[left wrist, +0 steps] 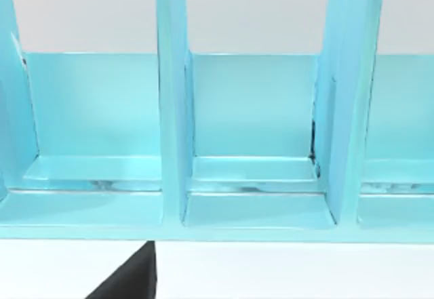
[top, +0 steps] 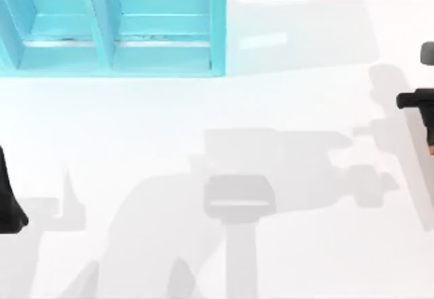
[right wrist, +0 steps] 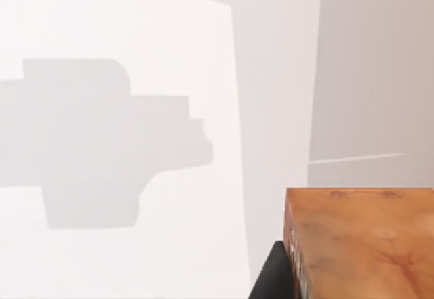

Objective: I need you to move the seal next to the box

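At the table's [top: 285,109] right edge, right gripper [top: 428,133] clamped on seal [right wrist: 359,245], glossy orange-brown mottled block, left gripper's state unclear.

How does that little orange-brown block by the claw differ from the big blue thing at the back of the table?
The seal is mottled orange-brown; the box is plain turquoise. The seal is a solid blocky lump; the box is open, split by upright dividers into compartments. The seal sits at the table's right edge by the right claw; the box stands at the far left. The seal looks much the smaller. Both have flat faces and glossy surfaces.
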